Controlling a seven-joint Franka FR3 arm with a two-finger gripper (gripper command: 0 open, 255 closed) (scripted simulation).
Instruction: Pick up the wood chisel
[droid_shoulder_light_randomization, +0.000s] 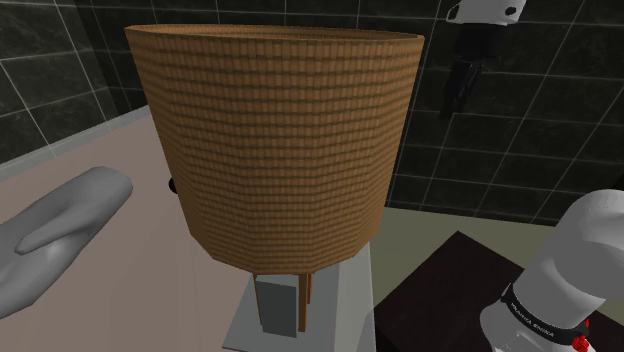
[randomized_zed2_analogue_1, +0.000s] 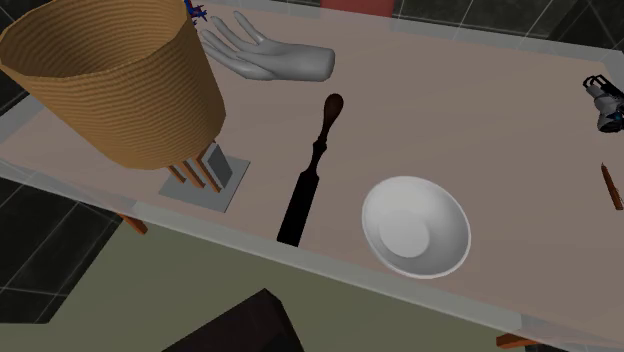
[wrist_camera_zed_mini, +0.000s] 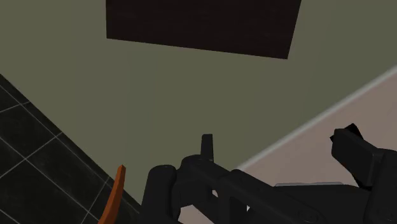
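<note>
The tool hangs spread and empty, well apart from the wood chisel, which lies flat on the worktop between the woven basket and the white bowl

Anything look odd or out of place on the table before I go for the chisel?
A grey model hand lies on the table, an odd thing here. The wood chisel lies flat, its blade tip close to the table's edge. Nothing spilled.
</note>
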